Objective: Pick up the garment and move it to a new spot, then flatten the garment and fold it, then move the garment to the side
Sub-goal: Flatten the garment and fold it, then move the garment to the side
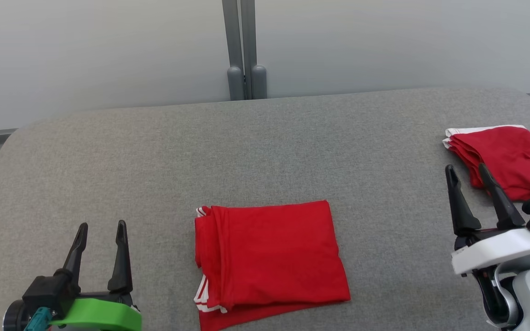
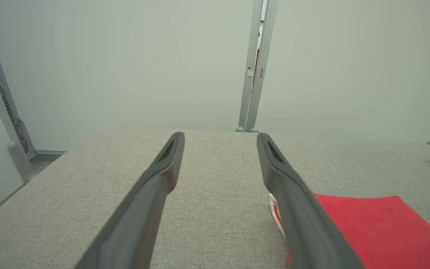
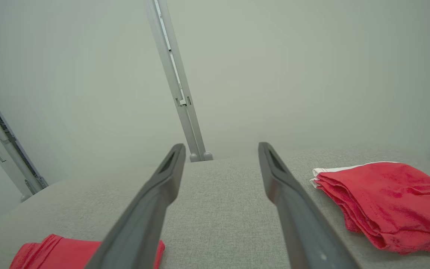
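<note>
A red garment [image 1: 269, 257] with white trim lies folded into a rough square near the front middle of the grey surface [image 1: 265, 147]. It also appears in the left wrist view as the red garment [image 2: 371, 228] to the right of the fingers. A second folded red garment [image 1: 504, 158] rests at the right edge; the right wrist view has this garment [image 3: 386, 201] just right of the fingers. My left gripper [image 1: 100, 232] stands open at the lower left, apart from the cloth. My right gripper [image 1: 467, 172] is open beside the right garment, holding nothing.
The grey padded surface has rounded corners and ends at a pale wall with a grey vertical post [image 1: 245, 50] behind its middle. Bare fabric stretches between the two garments and across the back.
</note>
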`<state>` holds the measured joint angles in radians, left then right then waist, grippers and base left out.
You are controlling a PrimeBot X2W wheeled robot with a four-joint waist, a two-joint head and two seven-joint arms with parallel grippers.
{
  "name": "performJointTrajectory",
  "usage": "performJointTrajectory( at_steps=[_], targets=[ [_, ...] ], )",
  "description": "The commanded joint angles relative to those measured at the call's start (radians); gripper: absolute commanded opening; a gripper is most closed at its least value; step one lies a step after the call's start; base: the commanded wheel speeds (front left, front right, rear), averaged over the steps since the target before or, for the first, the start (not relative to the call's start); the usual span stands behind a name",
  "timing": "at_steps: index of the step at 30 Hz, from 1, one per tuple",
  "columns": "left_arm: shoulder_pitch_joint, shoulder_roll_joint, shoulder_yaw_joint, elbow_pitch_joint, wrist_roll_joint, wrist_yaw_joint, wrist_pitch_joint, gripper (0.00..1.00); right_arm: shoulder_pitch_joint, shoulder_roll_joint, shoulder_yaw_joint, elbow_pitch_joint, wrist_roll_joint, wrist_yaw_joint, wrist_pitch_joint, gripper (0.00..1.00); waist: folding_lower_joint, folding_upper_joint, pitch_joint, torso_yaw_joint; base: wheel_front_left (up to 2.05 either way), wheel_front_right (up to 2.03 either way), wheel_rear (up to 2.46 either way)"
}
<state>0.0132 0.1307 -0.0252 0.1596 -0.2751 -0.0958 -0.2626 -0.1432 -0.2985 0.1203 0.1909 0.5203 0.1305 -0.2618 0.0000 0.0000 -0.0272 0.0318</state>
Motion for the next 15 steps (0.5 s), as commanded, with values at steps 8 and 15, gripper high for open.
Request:
performJointTrajectory(
  at_steps=[8, 15],
  targets=[
    [0.024, -0.021, 0.013, 0.008, 0.043, -0.006, -0.003, 1.00, 0.078, 0.064, -0.080, 0.036, -0.132, 0.000, -0.003, 1.00, 0.0000, 0.0000, 0.005, 0.000, 0.00, 0.00, 0.00],
    [0.005, -0.027, 0.014, 0.019, 0.066, -0.014, -0.003, 1.00, 0.068, 0.068, -0.074, 0.050, -0.156, 0.000, -0.003, 1.00, 0.0000, 0.0000, 0.010, 0.003, 0.00, 0.00, 0.00]
  ],
)
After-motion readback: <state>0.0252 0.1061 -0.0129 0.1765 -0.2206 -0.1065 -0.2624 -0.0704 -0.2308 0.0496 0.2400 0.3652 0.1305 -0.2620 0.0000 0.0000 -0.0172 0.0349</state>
